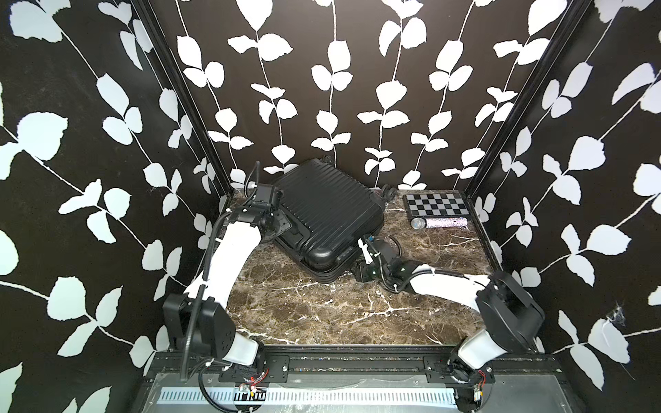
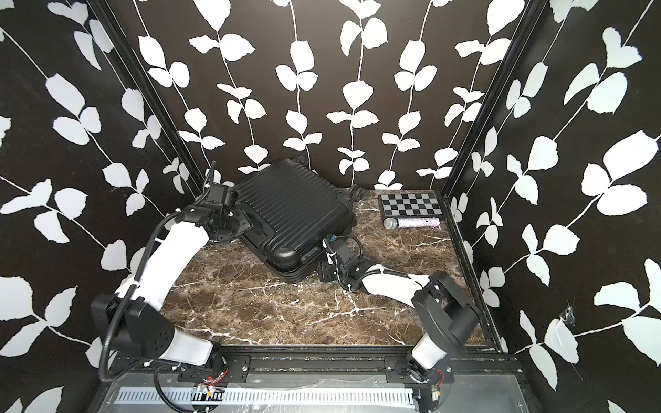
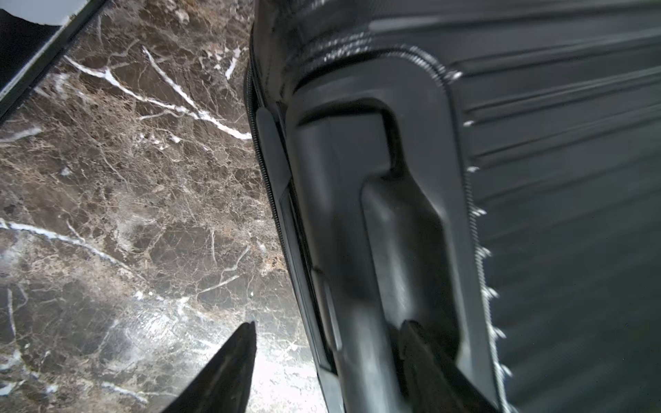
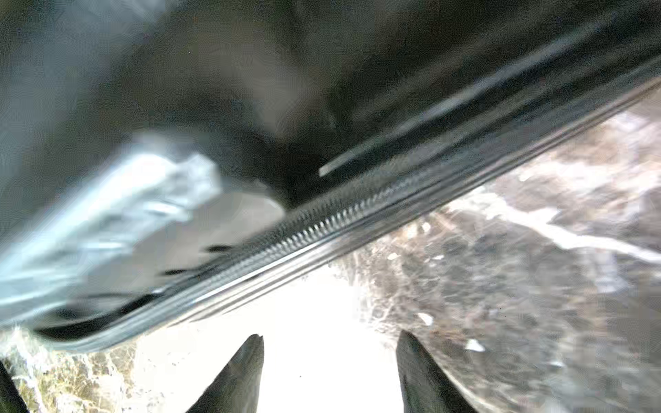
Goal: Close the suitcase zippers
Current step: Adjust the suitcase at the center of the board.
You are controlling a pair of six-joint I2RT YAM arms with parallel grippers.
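The black ribbed suitcase lies flat and skewed at the back of the marble table, its shells together. My left gripper is at the case's left side. Its jaws are open and straddle the side handle, one finger in the handle recess and the other over the marble. The zipper track runs along the seam beside it. My right gripper is open and empty at the case's near right side, just short of the zipper track. A blurred silvery piece lies against that track.
A flat checkerboard lies at the back right with a glittery microphone just in front of it. Leaf-patterned walls close in the table on three sides. The case's back corner is close to the rear wall.
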